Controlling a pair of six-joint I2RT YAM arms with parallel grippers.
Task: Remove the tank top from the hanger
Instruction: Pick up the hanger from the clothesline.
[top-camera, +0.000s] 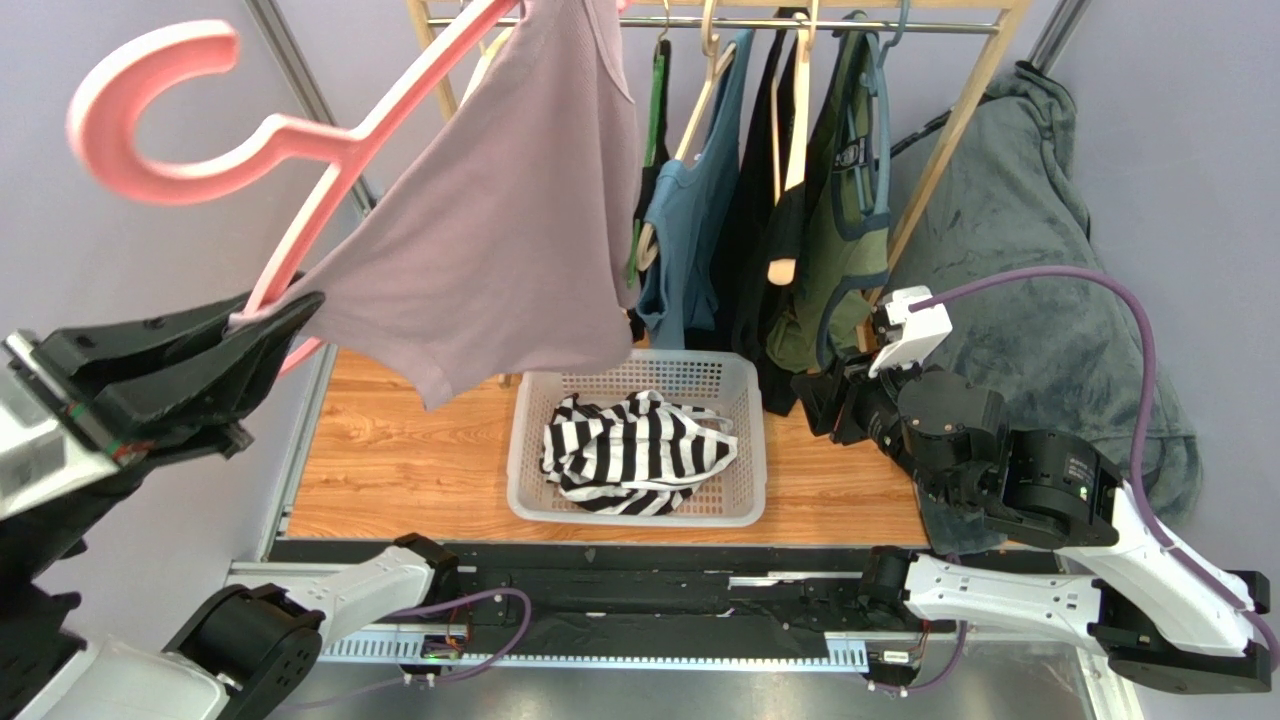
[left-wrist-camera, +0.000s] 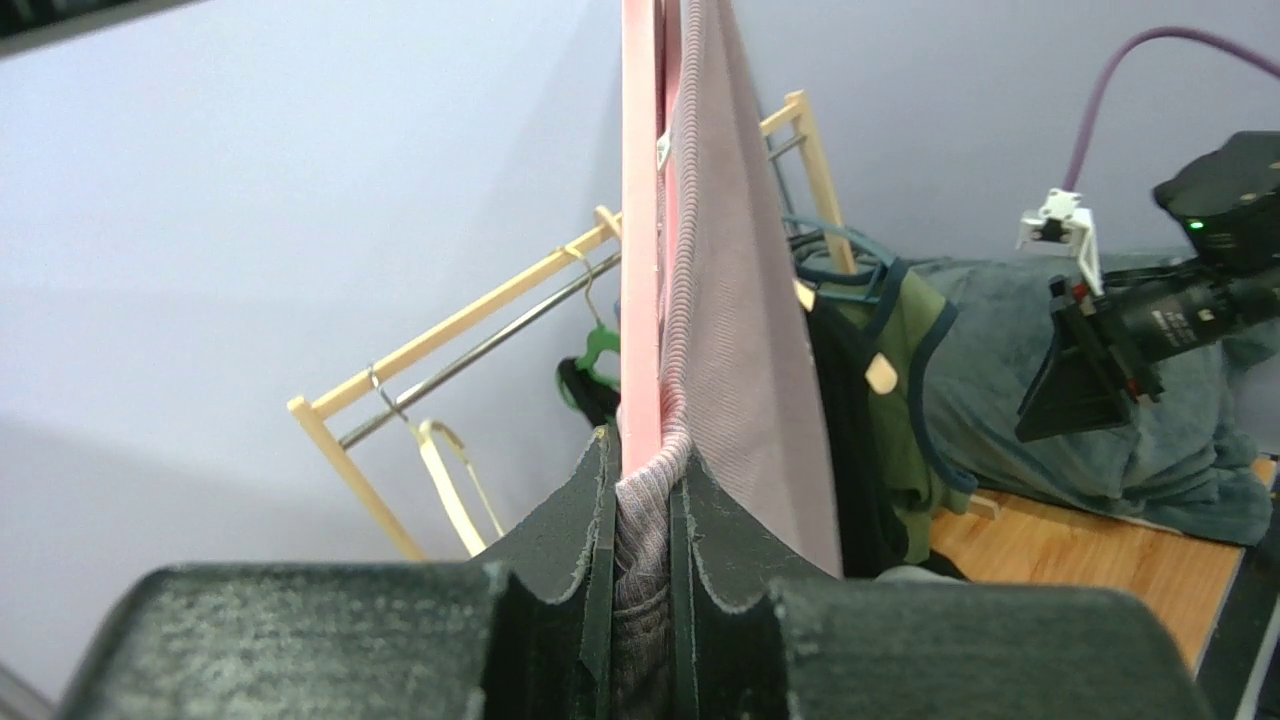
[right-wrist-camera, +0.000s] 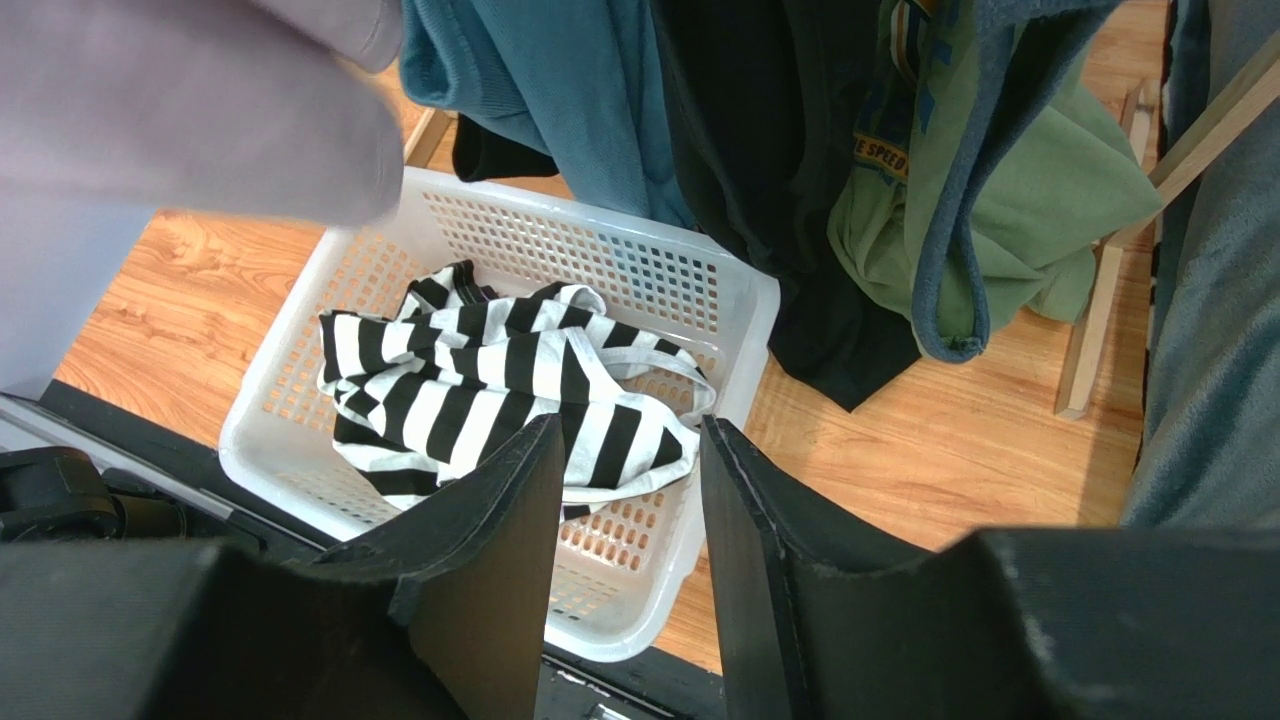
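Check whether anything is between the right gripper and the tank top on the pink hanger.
Nothing visible blocks it. The right gripper, jaws open, has open air toward the tank top; the white basket sits lower and the hanging blue top farther back.

Pink plastic hanger (top-camera: 166, 113) tilted high at left, hook up-left, lower end pinched between left fingers (left-wrist-camera: 579, 548). Mauve ribbed tank top (top-camera: 496, 225) draped on it, hem hanging above the table (top-camera: 406, 465).
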